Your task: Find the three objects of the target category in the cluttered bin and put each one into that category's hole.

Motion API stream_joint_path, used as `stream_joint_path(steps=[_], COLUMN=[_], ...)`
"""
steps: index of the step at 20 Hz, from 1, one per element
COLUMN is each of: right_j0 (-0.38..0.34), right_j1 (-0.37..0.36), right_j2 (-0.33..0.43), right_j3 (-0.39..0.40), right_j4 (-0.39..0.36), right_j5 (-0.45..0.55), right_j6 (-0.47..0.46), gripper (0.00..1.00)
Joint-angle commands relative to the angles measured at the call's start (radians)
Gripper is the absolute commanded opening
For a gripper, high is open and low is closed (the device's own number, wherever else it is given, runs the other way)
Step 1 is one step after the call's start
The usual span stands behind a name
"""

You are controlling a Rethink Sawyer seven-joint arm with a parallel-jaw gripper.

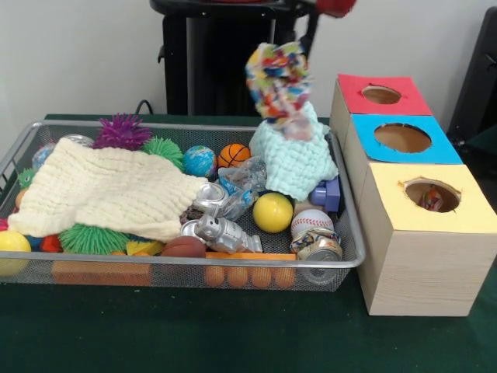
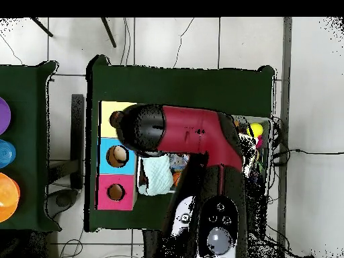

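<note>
The multicoloured fabric bundle (image 1: 277, 80) hangs in the air above the near right part of the wire mesh bin (image 1: 233, 263), nearer the front camera than the mint-green cloth (image 1: 296, 159). The front view cuts the gripper off at the top edge and the overhead view hides it beneath the red arm (image 2: 195, 134), so whether it is clenched cannot be told; since the bundle is suspended clear of the bin, the judgement is that the arm carries it.

The step in hand appears to be transfer to the hole (image 1: 432, 194) in the yellow-topped box (image 1: 427, 237), the box nearest the camera in the front view. Something coloured already shows inside that hole.

For a clean transfer:
- The mint-green cloth only overlaps the bundle's lower end in the front view. The arm need not free it before moving sideways.
- The path at most skirts the blue-topped box (image 1: 402, 137). Release there must be avoided.
- The bundle should be centred over the yellow hole and lowered before release, since soft fabric may catch on the rim.
</note>
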Motion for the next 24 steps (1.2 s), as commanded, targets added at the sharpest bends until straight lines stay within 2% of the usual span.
stream_joint_path(steps=[1,9,14,20,24], right_j0=[0.071,0.181,0.215,0.248,0.275], right_j1=[0.013,0.122,0.215,0.287,0.338], right_j2=[0.063,0.024,0.016,0.000,-0.038], right_j3=[0.023,0.010,-0.022,-0.052,-0.089], right_j4=[0.080,0.125,0.151,0.197,0.209], right_j5=[0.087,-0.060,-0.173,-0.245,-0.281], right_j6=[0.224,0.340,0.374,0.408,0.449], gripper=[0.00,0.00,0.00,0.00,0.00])
